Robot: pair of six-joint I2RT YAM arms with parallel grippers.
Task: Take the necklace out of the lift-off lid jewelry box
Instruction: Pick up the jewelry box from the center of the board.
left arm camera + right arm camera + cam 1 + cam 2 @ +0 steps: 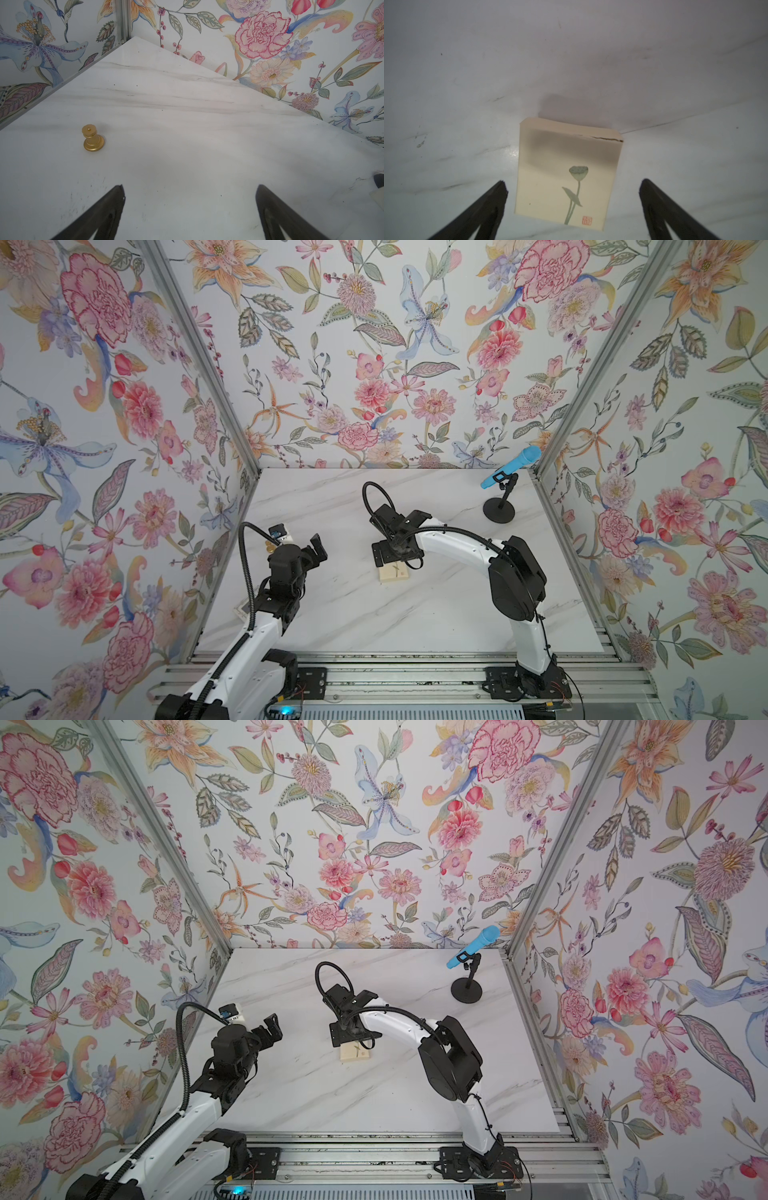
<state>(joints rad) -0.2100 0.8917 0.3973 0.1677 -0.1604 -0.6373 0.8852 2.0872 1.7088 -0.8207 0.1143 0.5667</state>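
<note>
Stamp, small and red, sits in a corner of the lid of the lift-off lid jewelry box (566, 176), too blurred to read, beside the flower-stem drawing. The lid's on, so the necklace is hidden. One lid edge shows a dark split. The box sits mid-worktop (415, 614), and the right fingers (490, 203) hang spread wide either side, not touching it. The left fingers (108, 205) gape over bare marble, with the gold knob (93, 138) near the wall edge and the blue microphone (511, 466) well apart in the far corner.
</note>
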